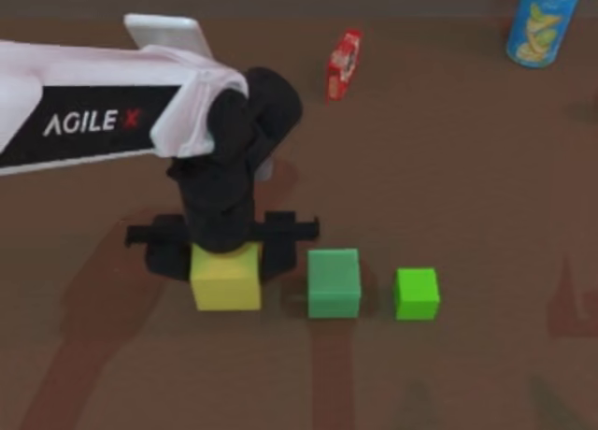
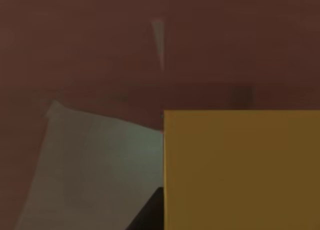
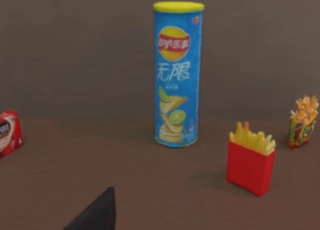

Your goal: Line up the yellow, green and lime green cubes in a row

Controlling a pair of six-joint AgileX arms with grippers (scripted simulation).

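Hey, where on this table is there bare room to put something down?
Bare: right of the lime green cube, and between the red box and chips can. Crowded: left gripper on the yellow cube, green cube beside.

Simulated tabletop: flat brown table (image 1: 448, 150), rendered crisp tube (image 3: 178, 75), fries carton (image 3: 250, 162).

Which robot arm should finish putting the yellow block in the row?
Probably the left: its gripper is already right over the yellow cube, beside the green cube and lime green cube. The right arm isn't in the top view.
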